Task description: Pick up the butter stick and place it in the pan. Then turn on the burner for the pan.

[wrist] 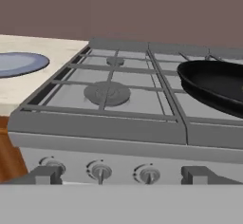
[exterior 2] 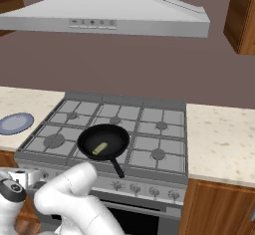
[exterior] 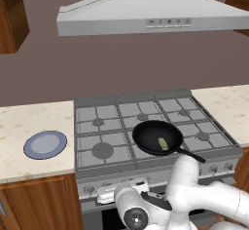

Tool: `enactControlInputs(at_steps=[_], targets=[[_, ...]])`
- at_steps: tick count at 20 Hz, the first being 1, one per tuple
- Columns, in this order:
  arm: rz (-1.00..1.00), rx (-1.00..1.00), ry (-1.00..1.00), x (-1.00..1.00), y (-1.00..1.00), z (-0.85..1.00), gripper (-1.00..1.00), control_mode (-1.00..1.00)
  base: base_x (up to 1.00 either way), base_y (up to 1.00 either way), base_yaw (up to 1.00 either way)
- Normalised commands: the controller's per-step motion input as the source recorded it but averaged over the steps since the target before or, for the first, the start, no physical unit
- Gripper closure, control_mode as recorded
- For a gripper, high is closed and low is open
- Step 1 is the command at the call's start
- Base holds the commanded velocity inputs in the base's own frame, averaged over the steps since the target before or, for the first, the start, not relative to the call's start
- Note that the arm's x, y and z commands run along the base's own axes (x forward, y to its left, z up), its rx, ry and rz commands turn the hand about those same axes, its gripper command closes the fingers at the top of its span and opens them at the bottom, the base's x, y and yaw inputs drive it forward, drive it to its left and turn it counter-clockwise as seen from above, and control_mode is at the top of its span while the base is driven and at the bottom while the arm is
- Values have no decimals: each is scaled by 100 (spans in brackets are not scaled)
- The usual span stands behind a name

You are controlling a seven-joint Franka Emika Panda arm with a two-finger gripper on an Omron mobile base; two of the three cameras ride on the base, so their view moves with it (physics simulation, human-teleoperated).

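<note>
The black pan (exterior: pixel 148 135) sits on the stove's front-centre grate, its long handle (exterior: pixel 192 154) pointing toward the front right. The pale-yellow butter stick (exterior: pixel 163 143) lies inside it, and I see it again in the right base view (exterior 2: pixel 99 149) within the pan (exterior 2: pixel 110 137). My gripper (wrist: pixel 123 175) hangs low in front of the stove's control panel, open, with nothing between its fingertips (wrist: pixel 45 174). Straight ahead of it is a row of burner knobs (wrist: pixel 100 172). The pan's rim (wrist: pixel 216 88) rises at the right of the hand view.
A blue-grey plate (exterior: pixel 45 144) rests on the left counter. More knobs (exterior 2: pixel 154 192) line the stove front. The range hood (exterior: pixel 151 14) hangs above. Wooden cabinets stand under the pale counters (exterior 2: pixel 224 139) on both sides.
</note>
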Motion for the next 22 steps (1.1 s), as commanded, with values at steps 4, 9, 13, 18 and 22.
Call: enactControlInputs(at_steps=[4, 9, 13, 18, 22], targets=[[5, 0, -16, -1, -7, -19, -100, -100, 0, 0, 0], [0, 0, -12, 1, -22, -6, -100, -100, 0, 0, 0], [0, 2, -7, 9, -25, 0, -100, -100, 0, 0, 0], [0, 5, -10, 16, -32, 0, -100, -100, 0, 0, 0], [1, 4, -9, 28, -33, -10, -100, -100, 0, 0, 0]])
